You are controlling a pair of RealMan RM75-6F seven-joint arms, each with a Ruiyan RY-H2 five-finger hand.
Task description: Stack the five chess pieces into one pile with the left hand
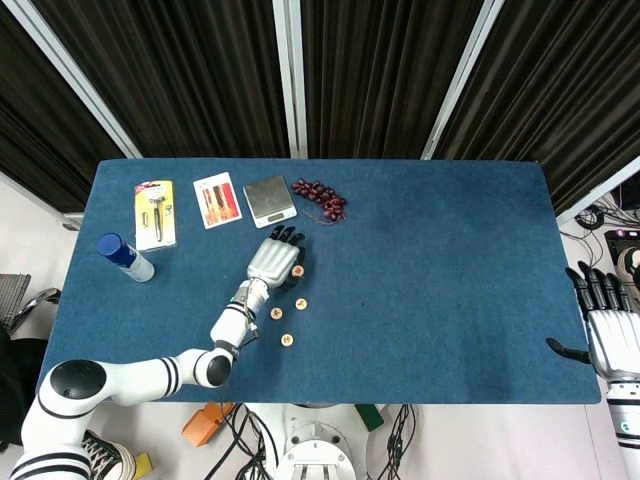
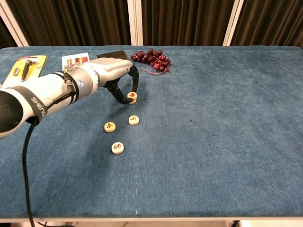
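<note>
**Five round pieces in view, left hand on the top one**

The left hand (image 2: 111, 71) arches over a round cream chess piece with a red character (image 2: 132, 97), fingertips pinching it on top of another. Three more cream discs lie at about 6 o'clock from it: (image 2: 134, 120), (image 2: 110, 126), (image 2: 117, 148). A fifth sits under the pinched one. The right hand (image 1: 608, 330) hangs off the worktop's 3 o'clock edge, fingers apart, holding nothing.
</note>
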